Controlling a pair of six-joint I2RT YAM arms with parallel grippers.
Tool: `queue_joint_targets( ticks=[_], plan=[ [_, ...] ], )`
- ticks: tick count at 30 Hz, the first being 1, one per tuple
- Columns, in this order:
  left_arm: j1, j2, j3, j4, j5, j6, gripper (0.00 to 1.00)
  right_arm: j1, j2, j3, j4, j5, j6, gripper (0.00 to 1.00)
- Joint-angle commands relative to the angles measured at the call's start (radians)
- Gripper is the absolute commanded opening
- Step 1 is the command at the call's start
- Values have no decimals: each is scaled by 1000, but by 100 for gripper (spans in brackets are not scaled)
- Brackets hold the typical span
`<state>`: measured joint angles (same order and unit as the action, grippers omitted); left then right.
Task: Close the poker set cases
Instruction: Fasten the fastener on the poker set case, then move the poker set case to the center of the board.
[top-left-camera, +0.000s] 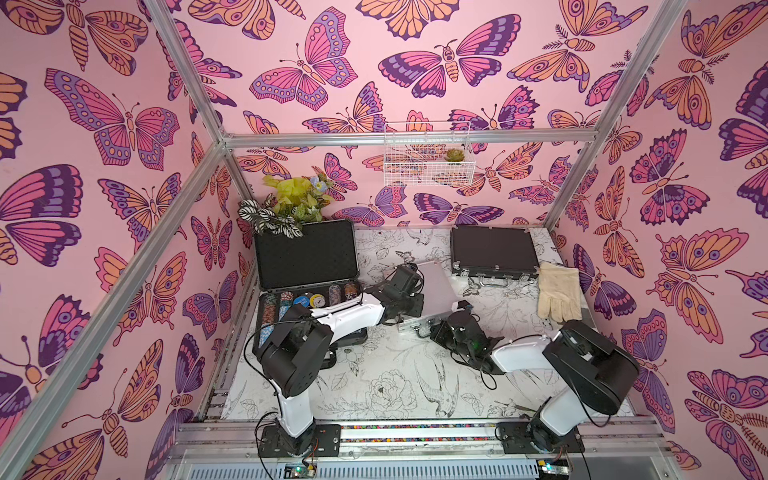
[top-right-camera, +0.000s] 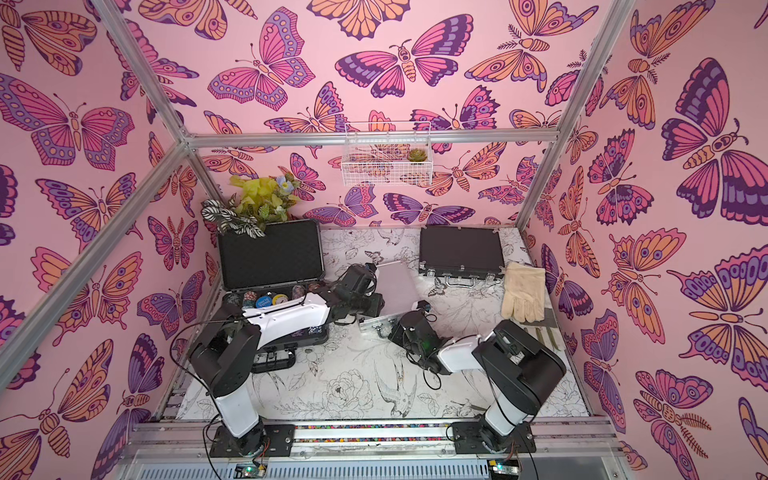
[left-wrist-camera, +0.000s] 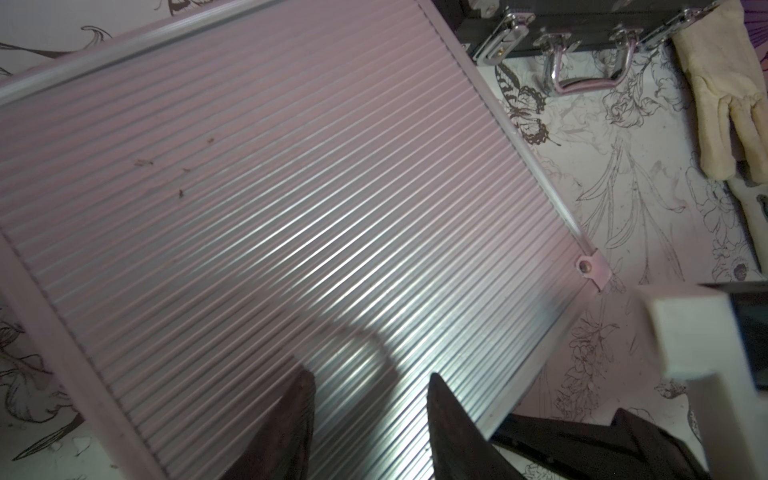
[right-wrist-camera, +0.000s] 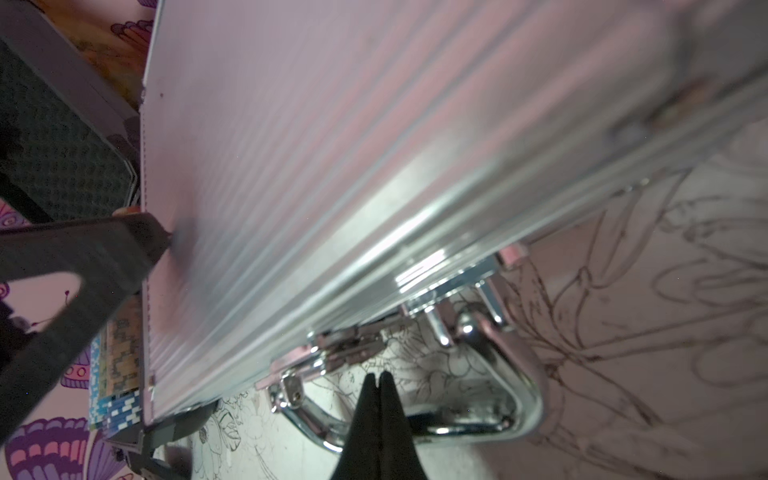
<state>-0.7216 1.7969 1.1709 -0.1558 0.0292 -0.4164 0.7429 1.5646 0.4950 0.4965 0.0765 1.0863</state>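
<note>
The small silver aluminium case (top-left-camera: 434, 286) lies mid-table, its ribbed lid (left-wrist-camera: 270, 187) lowered close to the base; whether it is fully down I cannot tell. My left gripper (left-wrist-camera: 370, 375) is open above that lid near its front edge, with nothing between the fingers. My right gripper (right-wrist-camera: 379, 374) is shut and empty, just in front of the case's chrome handle (right-wrist-camera: 490, 374). The large dark-grey plastic case (top-left-camera: 307, 257) stands open at the left, lid upright, with chips (top-left-camera: 309, 299) in its base. The wide black case (top-left-camera: 494, 249) lies closed at the back right.
A cream work glove (top-left-camera: 559, 297) lies right of the black case. Artificial plants (top-left-camera: 286, 203) fill the back-left corner behind the grey case's lid. A white wire basket (top-left-camera: 428, 158) hangs on the back wall. Both arms crowd the table's middle.
</note>
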Motion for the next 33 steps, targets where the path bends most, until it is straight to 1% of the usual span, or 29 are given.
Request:
queue_joint_targets(
  ticks=[1,3,5,7,9,12,15,17,19,22,26,33],
  plan=[
    [-3,-32,-49,-120,15,-16,55,-3,-130,43,-179,7,-130,7],
    [-2,-69,-57,-121,1,-18,61,-9,-203,72,-318,25,-198,8],
    [-2,-99,-66,-124,-14,-21,65,-28,-249,80,-388,36,-247,11],
    [-2,-124,-71,-132,-31,-24,67,-61,-275,78,-434,26,-281,18],
    [-2,-144,-81,-139,-48,-24,69,-107,-280,78,-471,-3,-312,29],
    [-1,-167,-99,-147,-62,-25,70,-160,-267,71,-502,-24,-350,35],
    [0,-189,-115,-148,-76,-27,71,-174,-237,68,-494,-38,-399,36],
    [2,-200,-123,-149,-93,-31,71,-174,-195,94,-495,-99,-466,37],
    [4,-203,-128,-149,-103,-34,71,-172,-146,124,-498,-144,-496,38],
    [5,-201,-128,-149,-100,-35,72,-172,-97,139,-482,-142,-500,40],
    [5,-200,-128,-151,-103,-33,72,-171,-50,157,-459,-121,-495,41],
    [7,-200,-127,-157,-103,-30,72,-171,40,192,-410,-119,-472,38]
  ],
)
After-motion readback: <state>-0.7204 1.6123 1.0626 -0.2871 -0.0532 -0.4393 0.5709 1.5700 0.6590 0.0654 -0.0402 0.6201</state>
